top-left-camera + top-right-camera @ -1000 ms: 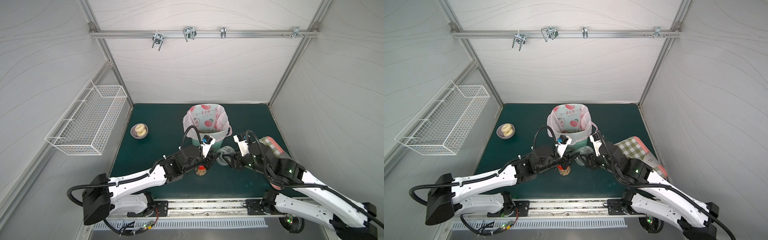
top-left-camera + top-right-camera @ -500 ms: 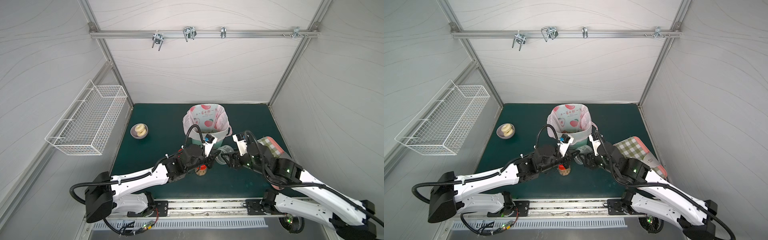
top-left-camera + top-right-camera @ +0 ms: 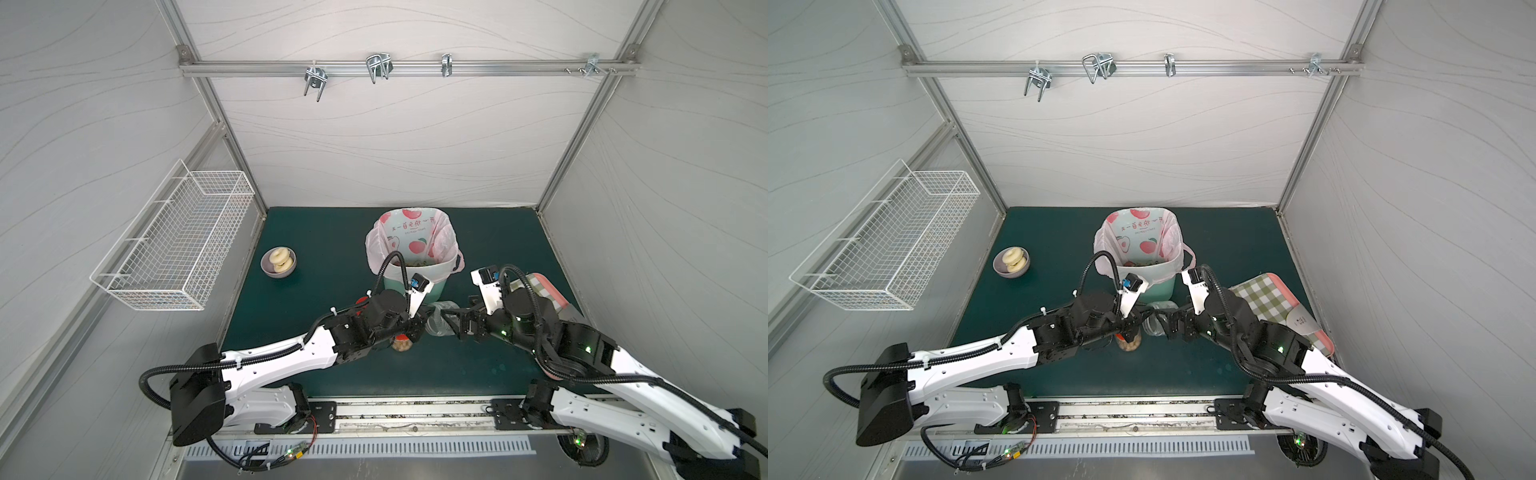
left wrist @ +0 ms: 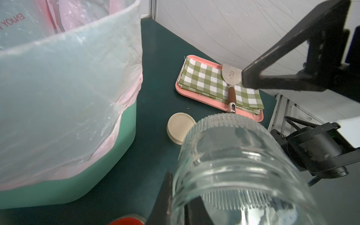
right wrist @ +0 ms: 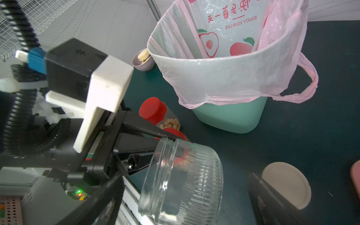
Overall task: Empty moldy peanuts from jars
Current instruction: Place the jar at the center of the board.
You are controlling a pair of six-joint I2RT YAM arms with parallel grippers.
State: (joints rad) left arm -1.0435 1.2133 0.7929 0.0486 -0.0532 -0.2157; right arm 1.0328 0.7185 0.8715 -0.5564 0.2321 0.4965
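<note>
The squat clear jar (image 5: 185,181) is empty and hangs tilted on its side above the mat, low in front of the bin in both top views (image 3: 436,328). My left gripper (image 4: 181,204) is shut on its threaded rim, one finger outside and one inside. My right gripper (image 5: 185,204) is open, its fingers (image 5: 103,200) standing wide on either side of the jar without touching it. The jar's beige lid (image 5: 286,185) lies flat on the mat. Two red-lidded jars (image 5: 153,110) stand under my left arm, with pale peanuts (image 5: 171,123) showing inside.
The mint-green bin (image 3: 415,286) with its pink fruit-print bag stands just behind the grippers. A pink tray (image 4: 214,109) with a checked cloth and a scraper (image 4: 231,78) lies to the right. A bowl of pastries (image 3: 278,262) sits far left, below a wire basket (image 3: 174,245).
My left gripper has shut on the squat jar's rim. My right gripper has opened wide and let go of the jar's body.
</note>
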